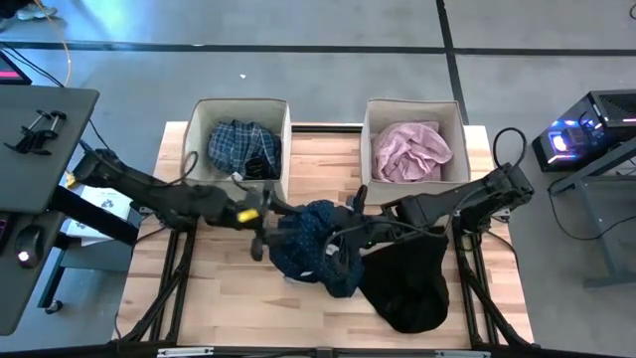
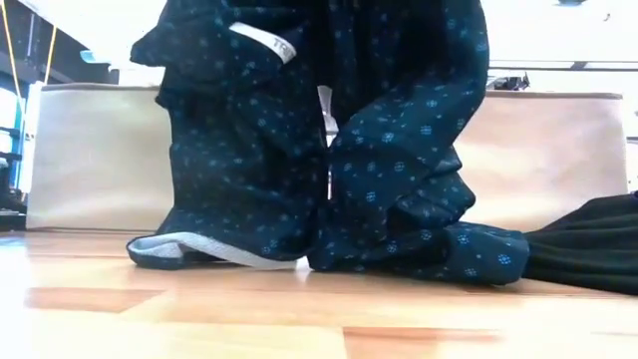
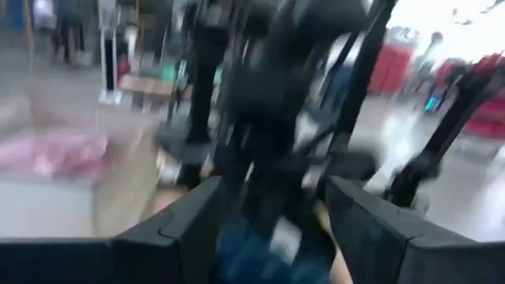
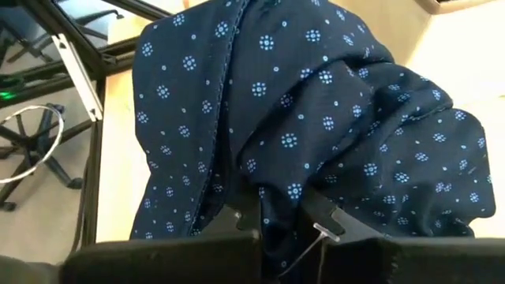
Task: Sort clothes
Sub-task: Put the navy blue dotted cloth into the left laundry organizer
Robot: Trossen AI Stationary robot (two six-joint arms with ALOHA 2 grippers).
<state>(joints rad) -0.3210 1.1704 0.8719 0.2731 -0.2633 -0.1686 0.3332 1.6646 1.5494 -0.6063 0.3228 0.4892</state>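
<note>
The navy dotted shirt [image 1: 313, 244] hangs bunched at the table's middle between my two grippers. Its white label [image 2: 264, 42] is up high, and its lower end [image 2: 419, 254] lies on the table. My right gripper [image 1: 345, 231] is shut on it. My left gripper [image 1: 260, 229] is at the shirt's left side with its fingers apart, the navy cloth [image 3: 260, 248] just beyond them. The black garment [image 1: 407, 280] lies flat at the near right. The blue plaid shirt [image 1: 243, 147] and the pale pink shirt [image 1: 409, 151] lie in the boxes. My right gripper pinches a bunched fold of the navy shirt [image 4: 293, 193] between its two fingers, several layers, coming from the table's right side. The shirt hangs below the fingers in slack folds, its lower end on the table. My left gripper: I cannot tell whether it touches the shirt.
Two beige fabric boxes stand at the far edge, the left box [image 1: 204, 124] and the right box [image 1: 370, 119]. A desk with gear [image 1: 40, 139] stands off the table's left and a lit device [image 1: 581, 134] off its right.
</note>
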